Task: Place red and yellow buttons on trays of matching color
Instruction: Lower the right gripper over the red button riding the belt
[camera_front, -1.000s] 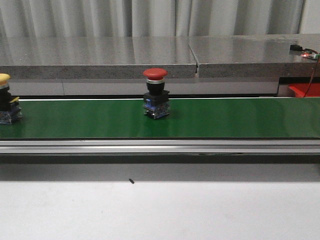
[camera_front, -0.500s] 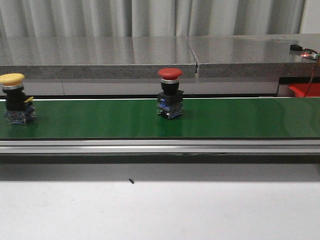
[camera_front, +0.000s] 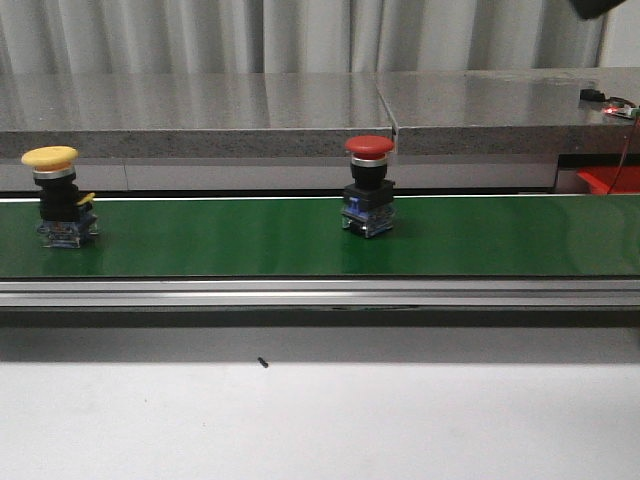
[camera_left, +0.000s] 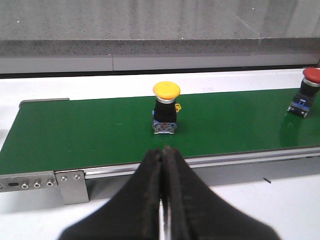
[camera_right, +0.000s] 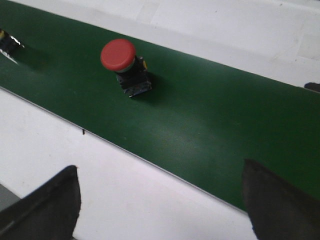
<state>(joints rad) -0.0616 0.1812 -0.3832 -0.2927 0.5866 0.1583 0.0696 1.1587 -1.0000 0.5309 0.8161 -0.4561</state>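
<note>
Red button (camera_front: 368, 186) stands upright near mid green conveyor belt (camera_front: 250, 245); yellow button (camera_front: 62, 198) upright toward the belt's left end, well apart from it. Both sit cap-up on their contact blocks, so caps are prob. the easiest part to grab from above. Neither is on a tray yet; task looks unstarted.

Left gripper (camera_left: 162, 200) has fingers pressed together, holding nothing, in front of the belt edge and lined up w/ the yellow one (camera_left: 165, 107), likely staged for that pick. Right gripper (camera_right: 160, 200) has fingers spread wide, empty, high over the belt w/ the red one (camera_right: 124, 65) below and off to one side.

Front view shows a red tray (camera_front: 608, 180) at far right behind the belt; wrist views don't. No yellow tray visible anywhere. Left wrist view shows the belt's end bracket (camera_left: 71, 184); front view shows only a bit of the right gripper at the top right edge.
</note>
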